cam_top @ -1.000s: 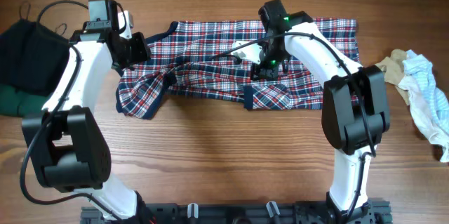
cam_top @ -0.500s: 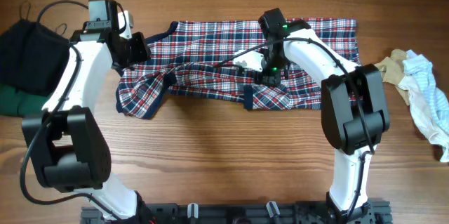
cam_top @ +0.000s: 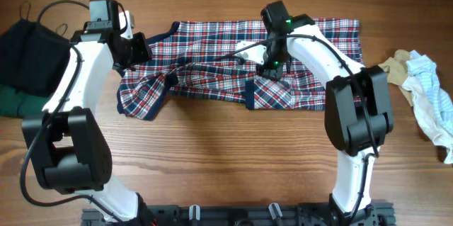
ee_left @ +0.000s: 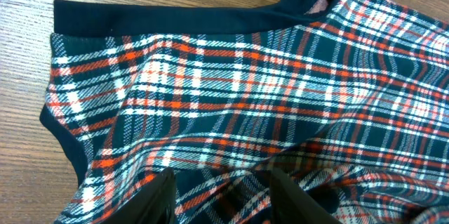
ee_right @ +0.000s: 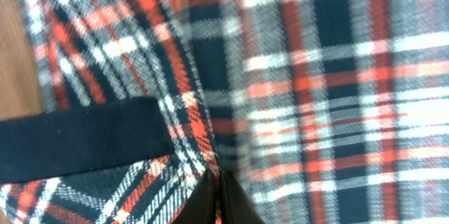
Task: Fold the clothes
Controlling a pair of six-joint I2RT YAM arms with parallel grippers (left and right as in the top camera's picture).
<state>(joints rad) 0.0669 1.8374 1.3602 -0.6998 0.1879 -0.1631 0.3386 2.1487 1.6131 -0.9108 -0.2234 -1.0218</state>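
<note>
Closed since a second ago, right gripper point(cam_top: 271, 70) now pinches a raised fold of the red, navy and white plaid fabric shirt point(cam_top: 212, 42), fingertips together; shirt lies spread across the far side of the brown wooden table point(cam_top: 212, 155); left gripper point(cam_top: 136, 47) at its left edge, fingers apart over cloth, grip indeterminable.

The wooden desk point(cam_top: 212, 148) I work at, its grain running side to side, a black rail point(cam_top: 233, 216) along its near edge.
</note>
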